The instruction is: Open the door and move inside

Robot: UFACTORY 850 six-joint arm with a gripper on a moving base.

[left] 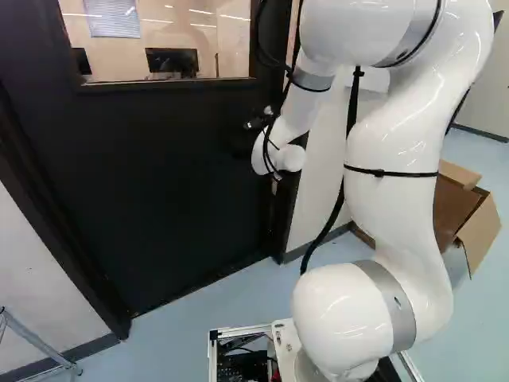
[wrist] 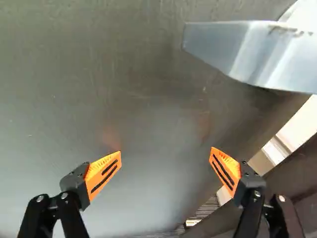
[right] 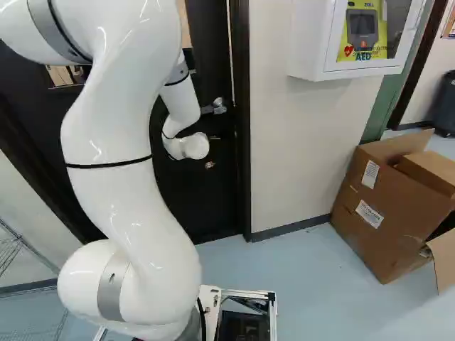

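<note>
Your gripper [wrist: 166, 149], jaws wide and empty, hovers near the lever handle [wrist: 242, 52], whose long axis runs roughly level across the black door [left: 175, 159], free end pointing away from the door frame [right: 242, 142], as the opening step, the door seemingly ajar, likely calls for a push to widen the gap

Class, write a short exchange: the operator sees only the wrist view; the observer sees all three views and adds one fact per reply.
Operator: In my wrist view, the end effector stands open near the handle of the door. What does the door have higher up?
Observer: A window, visible in the left base view.
Operator: And what stands to the right, past the door?
Observer: An open cardboard box, on the floor at the right of the right base view.
</note>
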